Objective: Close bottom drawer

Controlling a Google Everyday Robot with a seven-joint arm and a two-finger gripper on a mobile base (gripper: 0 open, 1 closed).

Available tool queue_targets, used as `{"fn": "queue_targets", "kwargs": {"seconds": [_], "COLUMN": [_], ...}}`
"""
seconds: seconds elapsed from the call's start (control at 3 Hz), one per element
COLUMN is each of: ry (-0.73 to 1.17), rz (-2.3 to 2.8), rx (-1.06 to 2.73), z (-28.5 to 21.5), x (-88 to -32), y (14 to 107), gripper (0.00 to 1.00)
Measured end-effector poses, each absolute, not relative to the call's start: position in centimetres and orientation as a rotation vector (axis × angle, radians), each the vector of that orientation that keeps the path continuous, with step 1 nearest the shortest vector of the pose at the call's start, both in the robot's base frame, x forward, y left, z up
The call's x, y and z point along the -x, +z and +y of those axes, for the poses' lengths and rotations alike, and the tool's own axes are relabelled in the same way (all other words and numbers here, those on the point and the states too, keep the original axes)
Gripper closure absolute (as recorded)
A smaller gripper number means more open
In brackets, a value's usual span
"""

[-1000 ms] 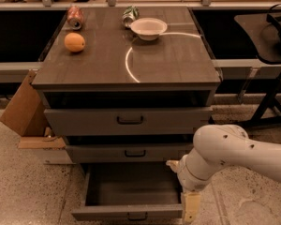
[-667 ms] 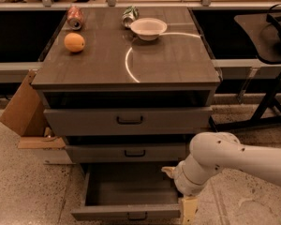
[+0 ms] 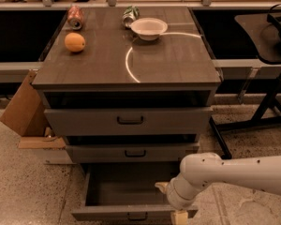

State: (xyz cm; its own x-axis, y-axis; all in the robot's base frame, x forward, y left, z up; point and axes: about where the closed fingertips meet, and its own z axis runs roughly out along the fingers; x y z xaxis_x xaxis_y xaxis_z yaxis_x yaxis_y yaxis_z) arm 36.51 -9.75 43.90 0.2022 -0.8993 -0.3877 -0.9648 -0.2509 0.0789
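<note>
While open, bottom drawer [image 3: 126, 192], tool [image 3: 177, 215] alongside.

Arm [image 3: 203, 170]: sinking lower, drifting left over the drawer [image 3: 103, 214]. Gripper [image 3: 179, 216]: dropping beside the drawer front's right end, nearing the view's bottom edge.

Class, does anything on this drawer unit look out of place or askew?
The bottom drawer stands pulled out, with the gripper at its front right corner. On top, a red can and a green can lie on their sides.
</note>
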Motion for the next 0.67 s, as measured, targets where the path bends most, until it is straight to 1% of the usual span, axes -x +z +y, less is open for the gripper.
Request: {"fn": "queue_targets", "kwargs": {"seconds": [0.33,0.67], "ry": [0.636,0.636], "rz": [1.800,1.800], "rx": [2.289,2.289], "z": [-8.87,-8.86], "x": [-35.11,-35.10], "y": [38.65,38.64], "gripper": [0.00,0.00]}}
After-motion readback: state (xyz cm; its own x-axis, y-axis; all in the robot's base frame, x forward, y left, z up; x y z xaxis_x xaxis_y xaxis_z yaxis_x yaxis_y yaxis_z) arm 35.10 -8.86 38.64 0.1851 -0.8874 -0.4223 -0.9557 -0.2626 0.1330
